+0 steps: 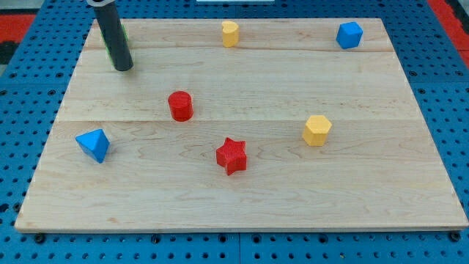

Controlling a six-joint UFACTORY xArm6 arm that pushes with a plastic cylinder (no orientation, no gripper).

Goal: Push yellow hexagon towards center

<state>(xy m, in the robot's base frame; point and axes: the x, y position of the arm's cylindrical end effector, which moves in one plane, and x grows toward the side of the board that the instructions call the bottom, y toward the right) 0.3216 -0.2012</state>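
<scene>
The yellow hexagon (316,130) sits on the wooden board (242,198), right of the middle. My tip (122,67) is at the board's top left, far from the hexagon, at the end of the dark rod. A green block (123,32) is mostly hidden behind the rod. A red cylinder (180,105) lies between my tip and the board's middle.
A red star (231,155) lies below the middle. A blue triangular block (94,144) is at the left. A second yellow block (230,33) is at the top centre, and a blue block (349,34) at the top right.
</scene>
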